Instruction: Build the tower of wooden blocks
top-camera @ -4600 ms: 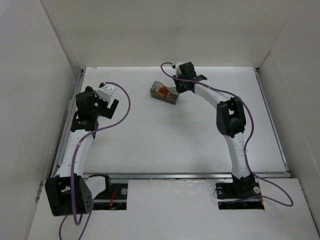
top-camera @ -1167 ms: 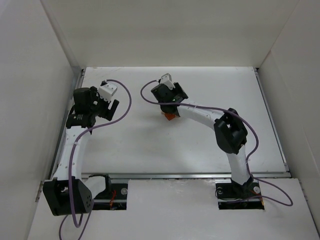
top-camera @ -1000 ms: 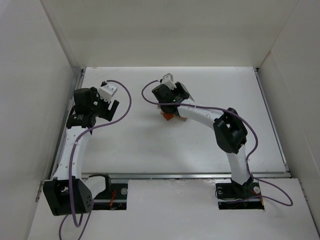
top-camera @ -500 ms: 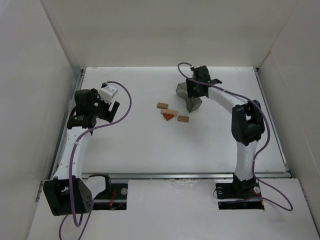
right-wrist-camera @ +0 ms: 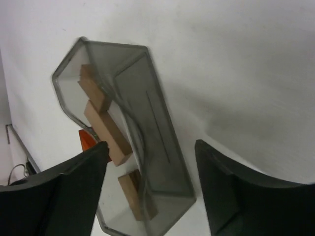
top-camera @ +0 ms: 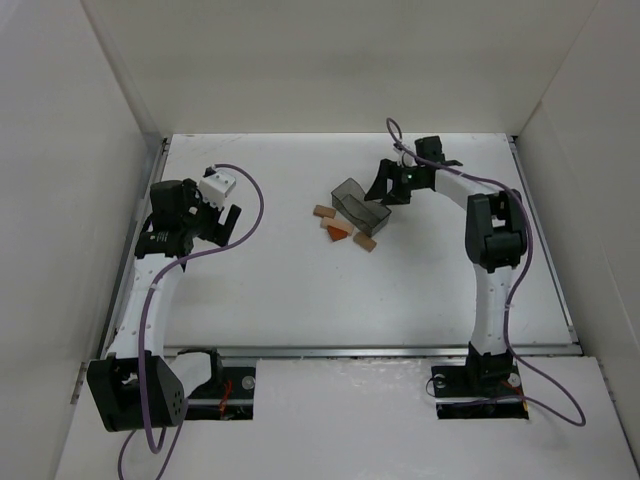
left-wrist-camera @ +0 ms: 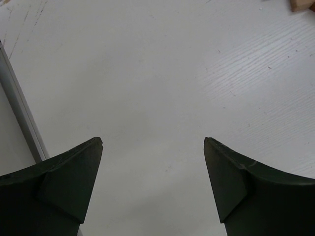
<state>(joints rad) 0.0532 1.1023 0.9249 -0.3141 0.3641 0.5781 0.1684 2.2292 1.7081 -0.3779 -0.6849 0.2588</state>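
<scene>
Three tan wooden blocks (top-camera: 323,211) (top-camera: 338,222) (top-camera: 365,241) and an orange triangular piece (top-camera: 338,233) lie loose on the white table, no tower standing. The dark grey translucent bin (top-camera: 358,203) lies beside them on their right. My right gripper (top-camera: 383,190) is open just right of the bin. In the right wrist view the bin (right-wrist-camera: 162,123) lies beyond the spread jaws of that gripper (right-wrist-camera: 151,143), partly hidden by the left jaw, and the tan blocks (right-wrist-camera: 106,128) and orange piece (right-wrist-camera: 86,140) show through it. My left gripper (top-camera: 228,215) (left-wrist-camera: 152,140) is open over bare table at far left.
White walls enclose the table on three sides. A metal rail (left-wrist-camera: 19,108) runs along the left edge, close to the left gripper. A corner of a tan block (left-wrist-camera: 300,5) shows at the top right of the left wrist view. Purple cables loop off both arms.
The right arm carried the bin off the blocks to the right, laid it down beside them and opened its jaws. The blocks now lie uncovered. The left arm barely moved.
</scene>
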